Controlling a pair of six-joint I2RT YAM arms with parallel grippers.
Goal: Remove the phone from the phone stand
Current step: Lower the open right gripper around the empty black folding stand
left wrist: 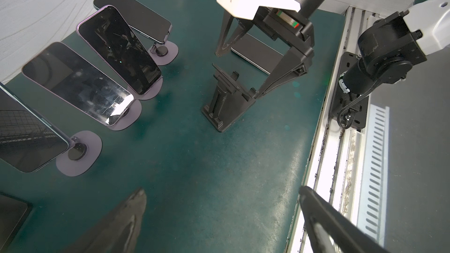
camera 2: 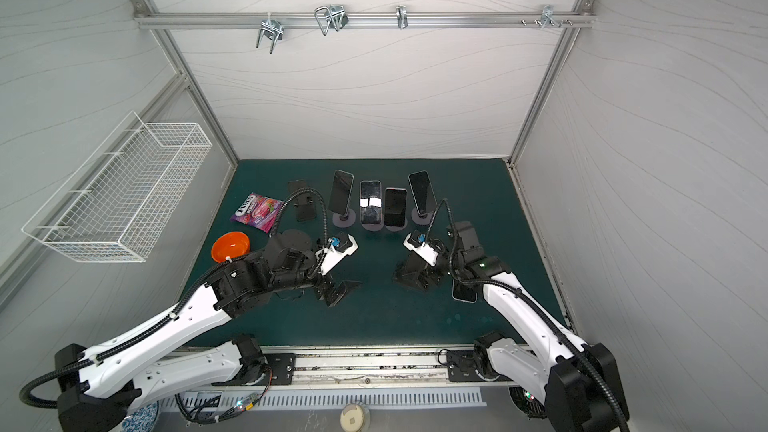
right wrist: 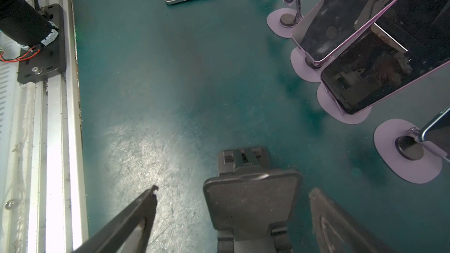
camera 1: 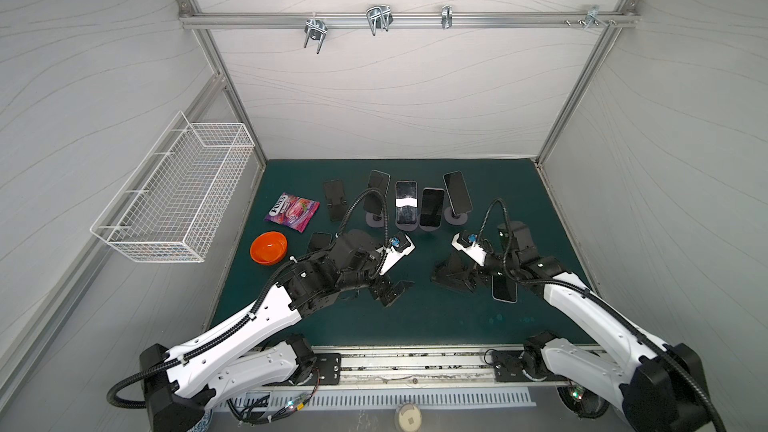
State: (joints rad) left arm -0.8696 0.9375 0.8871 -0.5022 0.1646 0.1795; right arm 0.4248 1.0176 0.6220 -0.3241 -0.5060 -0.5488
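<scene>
Bowl (camera 1: 268,247): orange, near worktop's (camera 1: 415,317) left edge.
Stands (camera 1: 456,216): four hold phones (camera 1: 406,203) toward far edge.
Left gripper (left wrist: 222,190): jaws spread, holding nothing.
Right gripper (right wrist: 235,192): jaws spread, black stand (left wrist: 226,108) between fingers.

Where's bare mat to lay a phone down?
Front strip of mat between the left tool, right tool and rail; also the back right corner beside the phones. Crowded: around the phones, bag and bowl.
</scene>
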